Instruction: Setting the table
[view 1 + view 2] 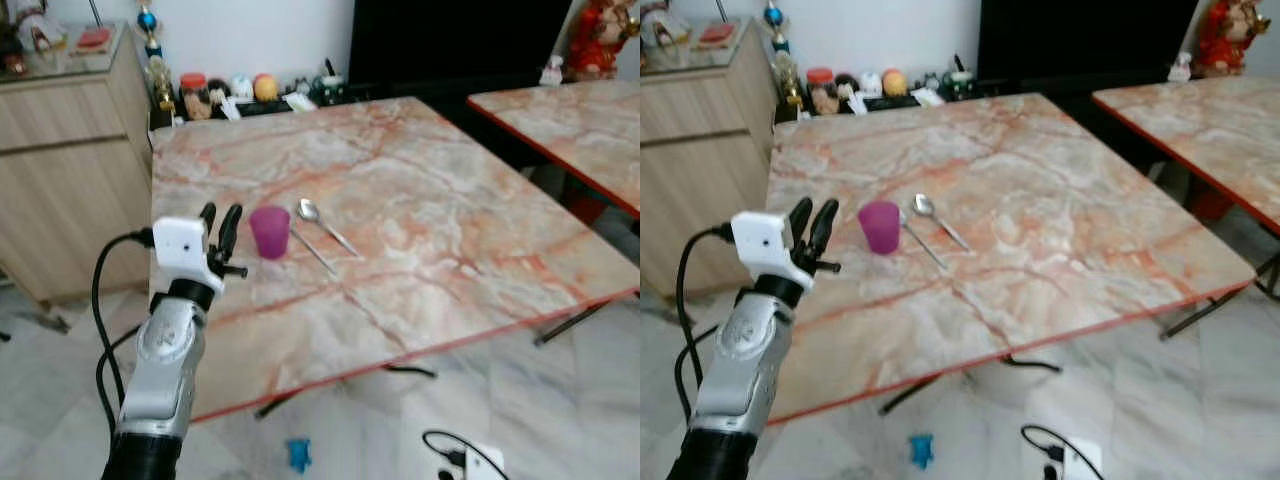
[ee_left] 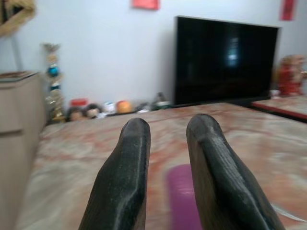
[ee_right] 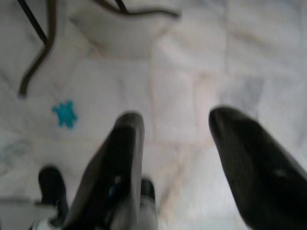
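A purple cup (image 1: 269,232) stands upright on the marble table (image 1: 450,200), near its left side. Just right of the cup lie a metal spoon (image 1: 328,230) and a thin second utensil (image 1: 312,248). My left gripper (image 1: 218,225) is raised at the table's left edge, a little left of the cup, open and holding nothing. In the left wrist view the cup (image 2: 180,191) shows through the gap beyond the gripper (image 2: 169,123). My right gripper (image 3: 176,115) hangs open over the floor.
A second marble table (image 1: 580,120) stands at the right. A wooden cabinet (image 1: 60,170) is at the left and a black TV (image 1: 450,40) behind. Jars and small items (image 1: 230,90) line the far edge. On the floor lies a blue object (image 1: 298,455).
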Robot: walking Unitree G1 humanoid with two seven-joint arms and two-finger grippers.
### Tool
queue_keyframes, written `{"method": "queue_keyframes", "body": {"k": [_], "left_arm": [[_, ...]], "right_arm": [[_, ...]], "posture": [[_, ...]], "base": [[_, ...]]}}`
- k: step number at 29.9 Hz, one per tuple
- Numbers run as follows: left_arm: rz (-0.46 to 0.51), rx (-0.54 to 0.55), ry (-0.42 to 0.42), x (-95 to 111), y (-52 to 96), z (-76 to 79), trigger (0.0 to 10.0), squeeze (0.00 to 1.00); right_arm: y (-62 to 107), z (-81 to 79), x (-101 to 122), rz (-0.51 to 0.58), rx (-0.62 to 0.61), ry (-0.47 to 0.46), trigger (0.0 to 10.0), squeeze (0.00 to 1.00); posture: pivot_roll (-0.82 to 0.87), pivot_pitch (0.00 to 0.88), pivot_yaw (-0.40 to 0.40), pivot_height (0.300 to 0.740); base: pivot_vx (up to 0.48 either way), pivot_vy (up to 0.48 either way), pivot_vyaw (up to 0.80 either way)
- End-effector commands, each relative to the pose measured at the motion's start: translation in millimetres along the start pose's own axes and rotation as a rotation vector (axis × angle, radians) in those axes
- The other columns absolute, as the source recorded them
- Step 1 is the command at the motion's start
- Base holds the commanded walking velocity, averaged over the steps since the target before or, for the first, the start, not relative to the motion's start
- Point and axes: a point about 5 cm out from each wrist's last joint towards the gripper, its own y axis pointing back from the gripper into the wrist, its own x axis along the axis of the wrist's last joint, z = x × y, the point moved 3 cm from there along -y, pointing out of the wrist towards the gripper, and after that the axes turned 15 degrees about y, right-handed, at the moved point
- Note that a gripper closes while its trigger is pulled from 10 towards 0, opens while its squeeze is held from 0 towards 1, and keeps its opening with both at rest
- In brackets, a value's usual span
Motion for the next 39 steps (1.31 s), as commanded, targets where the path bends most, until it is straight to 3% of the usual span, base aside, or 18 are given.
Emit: {"method": "queue_keyframes", "body": {"k": [1, 8, 17, 24, 27, 28, 29, 30, 31, 35, 39], "left_arm": [[-0.008, 0.006, 0.0, -0.4, 0.9, -1.4, 10.0, 0.0], [-0.029, 0.005, 0.001, -3.9, 1.2, -1.7, 10.0, 0.0], [-0.13, -0.006, 0.117, -17.1, -0.4, 3.7, 10.0, 0.0], [-0.23, 0.035, 0.15, -25.8, -14.3, 8.6, 10.0, 0.0], [-0.269, 0.077, 0.174, -27.8, -26.9, 9.6, 10.0, 0.0], [-0.28, 0.087, 0.169, -27.8, -29.3, 9.1, 10.0, 0.67], [-0.28, 0.087, 0.169, -27.8, -29.3, 9.1, 10.0, 0.67], [-0.311, 0.115, 0.187, -30.1, -33.4, 7.7, 10.0, 0.89], [-0.343, 0.138, 0.193, -31.9, -36.8, 6.4, 10.0, 1.0], [-0.382, 0.197, 0.175, -32.8, -40.5, -0.1, 10.0, 1.0], [-0.416, 0.323, 0.177, -35.7, -36.9, -18.4, 10.0, 1.0]], "right_arm": [[0.2, -3.1, 0.3, 0.002, 0.007, -0.005, 10.0, 0.0], [0.2, -3.1, 0.5, 0.003, 0.009, 0.005, 10.0, 0.0], [0.2, -2.9, 0.1, 0.0, 0.009, 0.007, 10.0, 0.0], [0.1, -2.9, 0.0, -0.002, 0.01, 0.013, 10.0, 0.0], [0.1, -2.9, -0.2, -0.004, 0.009, 0.013, 10.0, 0.0], [0.1, -2.9, -0.2, -0.004, 0.01, 0.014, 10.0, 0.0], [0.1, -2.9, -0.2, -0.004, 0.01, 0.014, 10.0, 0.0], [0.1, -3.0, -0.4, -0.005, 0.008, 0.013, 10.0, 0.0], [0.2, -3.2, -0.7, -0.007, 0.008, 0.014, 10.0, 0.0], [0.2, -3.4, -1.0, -0.009, 0.009, 0.015, 10.0, 0.0], [0.4, -3.9, -1.4, -0.01, 0.012, 0.015, 10.0, 0.0]], "posture": [[0.14, 0.0, -0.054, 0.74], [0.14, 0.0, -0.054, 0.74], [0.14, 0.0, -0.055, 0.74], [0.14, 0.0, -0.054, 0.74], [0.14, 0.0, -0.054, 0.74], [0.14, 0.0, -0.054, 0.74], [0.14, 0.0, -0.054, 0.74], [0.14, 0.0, -0.052, 0.74], [0.13, 0.0, -0.05, 0.74], [0.14, 0.0, -0.05, 0.74], [0.14, 0.0, -0.048, 0.74]], "base": [[0.304, 0.0, 0.0], [0.305, 0.0, -0.12], [0.0, 0.0, 0.0], [0.0, 0.0, 0.0], [0.0, 0.0, 0.0], [0.0, 0.0, 0.0], [0.0, 0.0, 0.0], [0.0, 0.0, 0.0], [0.0, 0.0, 0.0], [0.0, 0.0, 0.0], [0.0, 0.0, 0.0]]}}
